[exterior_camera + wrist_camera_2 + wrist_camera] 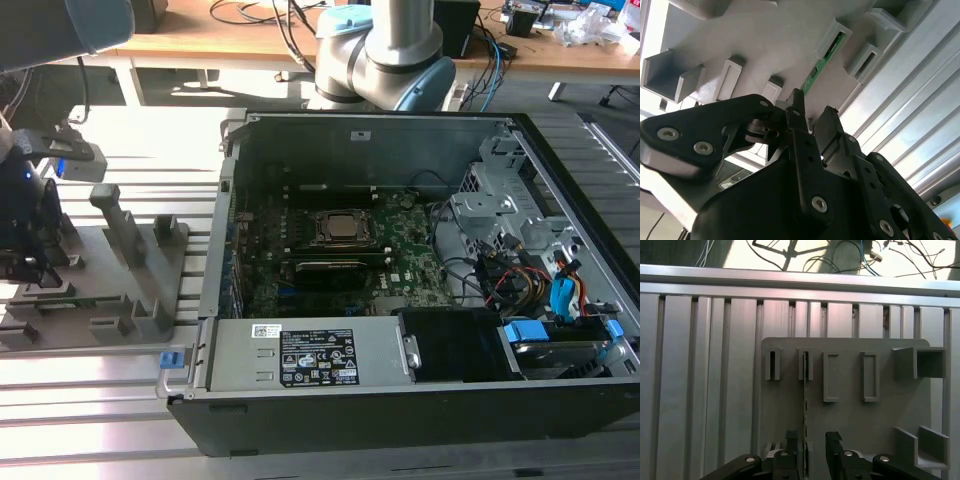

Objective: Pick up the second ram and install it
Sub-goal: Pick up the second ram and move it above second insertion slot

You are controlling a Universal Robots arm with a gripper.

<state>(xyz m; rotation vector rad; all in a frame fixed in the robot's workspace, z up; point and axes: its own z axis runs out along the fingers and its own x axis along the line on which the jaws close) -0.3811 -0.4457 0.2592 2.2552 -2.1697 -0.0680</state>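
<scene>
exterior view: arm (385, 45) is based behind the open computer case (300, 365). its wrist hangs over the grey holder (150, 265) at the exterior view's left, on the slatted desk (90, 375).

end effector (812, 445) points straight down at the holder. it is open, with its fingers (792, 442) apart.

second ram (805, 390) stands on edge in the holder, its far end in a slot block. the near end runs in between the fingers. in the first wrist view one finger is just beside the stick and the other stands off with a visible gap, so nothing is clamped.

second wrist view: green edge of the stick (822, 62) leads down toward the two dark fingertips (830, 120).

motherboard (405, 260) lies inside the case, well apart from the end effector.
</scene>
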